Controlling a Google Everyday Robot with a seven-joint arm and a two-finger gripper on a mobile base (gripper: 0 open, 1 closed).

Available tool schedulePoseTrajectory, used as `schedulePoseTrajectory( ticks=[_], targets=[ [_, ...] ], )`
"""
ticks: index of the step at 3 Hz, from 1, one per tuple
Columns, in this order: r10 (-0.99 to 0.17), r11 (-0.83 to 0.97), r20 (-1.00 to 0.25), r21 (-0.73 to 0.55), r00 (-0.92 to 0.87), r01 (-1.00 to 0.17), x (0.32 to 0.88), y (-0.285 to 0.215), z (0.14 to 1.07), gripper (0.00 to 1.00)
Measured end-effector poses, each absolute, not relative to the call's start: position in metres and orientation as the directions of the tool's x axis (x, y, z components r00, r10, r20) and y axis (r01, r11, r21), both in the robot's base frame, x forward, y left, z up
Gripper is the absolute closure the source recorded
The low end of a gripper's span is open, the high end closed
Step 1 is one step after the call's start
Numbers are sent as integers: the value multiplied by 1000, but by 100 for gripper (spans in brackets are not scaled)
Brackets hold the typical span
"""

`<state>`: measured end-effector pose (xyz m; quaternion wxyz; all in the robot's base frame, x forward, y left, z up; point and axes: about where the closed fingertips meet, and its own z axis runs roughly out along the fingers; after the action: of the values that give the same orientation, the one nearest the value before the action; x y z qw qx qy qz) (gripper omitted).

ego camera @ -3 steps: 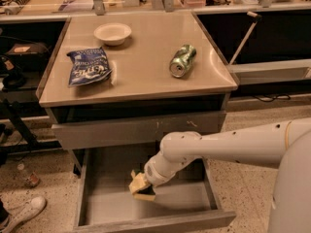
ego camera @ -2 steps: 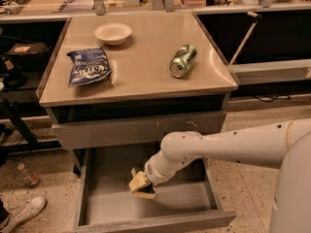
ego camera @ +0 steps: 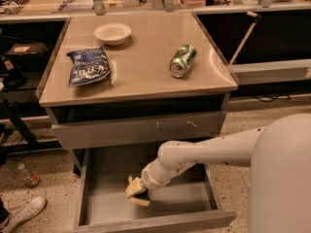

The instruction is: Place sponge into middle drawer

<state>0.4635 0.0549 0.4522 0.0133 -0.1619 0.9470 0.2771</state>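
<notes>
Hand [ego camera: 137, 193]: I am reaching it down inside the open middle drawer [ego camera: 97, 200], clenching the sponge [ego camera: 130, 188] at its tip, over the drawer's grey floor. Above and beyond the hand, the worktop [ego camera: 146, 79] is carrying a green can [ego camera: 182, 60] lying on its side, a blue bag [ego camera: 88, 66] and a white bowl [ego camera: 112, 33].

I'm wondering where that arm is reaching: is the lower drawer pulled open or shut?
Open. The middle drawer is pulled out, its grey floor showing, and the gripper holds the sponge over it.
</notes>
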Motion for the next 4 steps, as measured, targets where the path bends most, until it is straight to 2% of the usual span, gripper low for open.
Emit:
schedulePoseTrajectory(
  ticks=[2, 4],
  targets=[
    [-187, 770, -98, 604, -977, -208, 476, 62, 401, 100],
    [-113, 767, -105, 624, -988, -154, 495, 52, 381, 100]
  ],
)
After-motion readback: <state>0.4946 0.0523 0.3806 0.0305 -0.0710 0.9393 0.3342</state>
